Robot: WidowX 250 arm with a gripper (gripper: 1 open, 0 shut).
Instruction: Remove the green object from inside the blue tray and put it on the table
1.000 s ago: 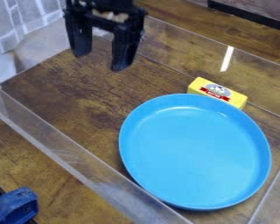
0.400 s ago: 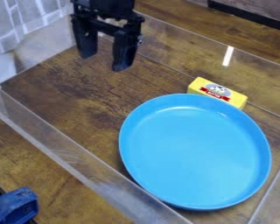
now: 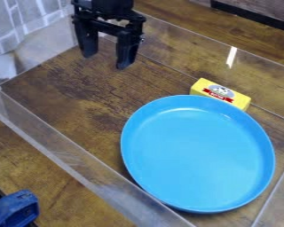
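Progress is hard to credit here, because the blue tray (image 3: 198, 153) shows only bare blue plastic across its whole floor, and no green object can be found inside it or anywhere on the dark wood-grain worktop (image 3: 79, 97). Either the removal step is already finished with the object carried out of sight, or it lies somewhere this single view does not cover; the picture cannot settle which. What does show is the black gripper (image 3: 106, 54) hanging over the worktop near the far left corner, well apart from the tray, pointing downward with its two fingers spread wide and nothing between them. A small yellow block (image 3: 220, 93) with a printed top sits just beside the tray's far rim, touching or nearly touching it, and it is not the thing asked for. Clear acrylic walls (image 3: 61, 146) fence the worktop. As for the green object's look, shape or colour shade, nothing can be said, since it is not visible.
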